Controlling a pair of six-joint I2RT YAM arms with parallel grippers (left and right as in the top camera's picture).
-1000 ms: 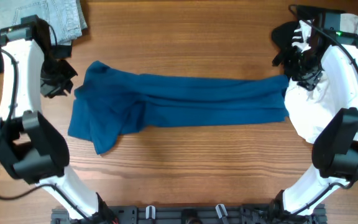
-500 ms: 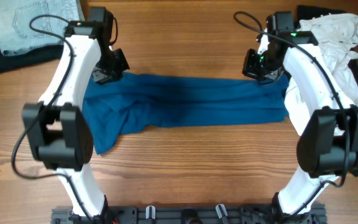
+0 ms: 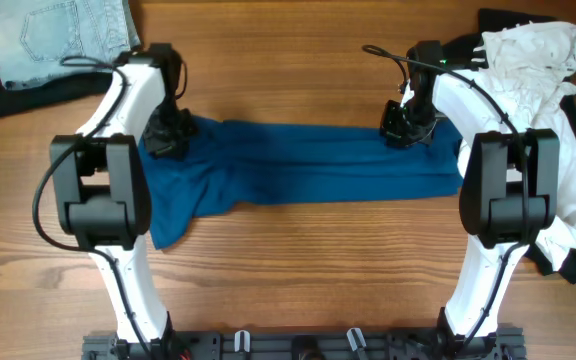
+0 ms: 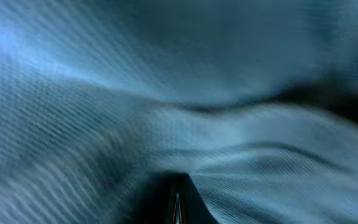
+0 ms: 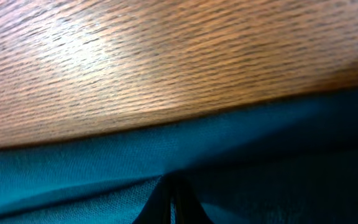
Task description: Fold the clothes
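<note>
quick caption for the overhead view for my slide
Left tool and right tool pinch the far edge of a dark blue T-shirt stretched across the wooden table

Plain dark blue T-shirt [image 3: 308, 165], pale blue denim [image 3: 63, 35], white garment [image 3: 528, 50], brown wood-grain table [image 3: 298, 270]

Blue cloth, close up, with closed fingertips at the near edge

The dark blue T-shirt [image 4: 104, 93] fills the whole view, its fine knit blurred. Soft ridges run across it from left to right, paler along their crests, with a deep shadow in a fold at the far right. At the near middle the left gripper [image 4: 176, 208] shows only as two dark tips pressed together, the cloth creasing down around them. It is unclear whether any cloth is nipped between them.
</note>
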